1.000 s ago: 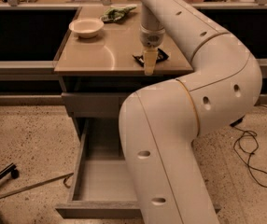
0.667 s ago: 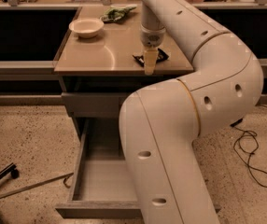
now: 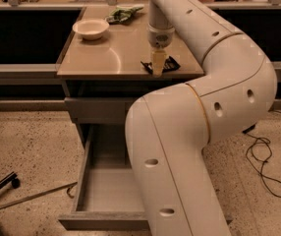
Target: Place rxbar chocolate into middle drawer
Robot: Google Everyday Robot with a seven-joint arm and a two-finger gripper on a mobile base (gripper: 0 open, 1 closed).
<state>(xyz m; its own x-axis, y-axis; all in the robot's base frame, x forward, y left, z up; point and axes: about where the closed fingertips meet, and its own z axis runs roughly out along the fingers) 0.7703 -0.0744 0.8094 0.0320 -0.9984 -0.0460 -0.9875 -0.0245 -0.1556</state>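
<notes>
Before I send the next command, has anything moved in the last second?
The rxbar chocolate shifted slightly toward the table's front edge. The gripper is still down at the rxbar chocolate near the front edge of the table. The bar still lies on the tabletop and the middle drawer stays pulled out. The white bowl and green bag have not shifted.

Centre of rxbar chocolate [image 3: 174, 63] masked by gripper [image 3: 157, 67] near table [image 3: 106, 58] front edge, right side of middle drawer [image 3: 106, 191] hidden behind arm [image 3: 229, 97]

Hand [image 3: 157, 72] over black rxbar chocolate [image 3: 173, 63] on tabletop [image 3: 106, 58]; middle drawer [image 3: 106, 193] open.
</notes>
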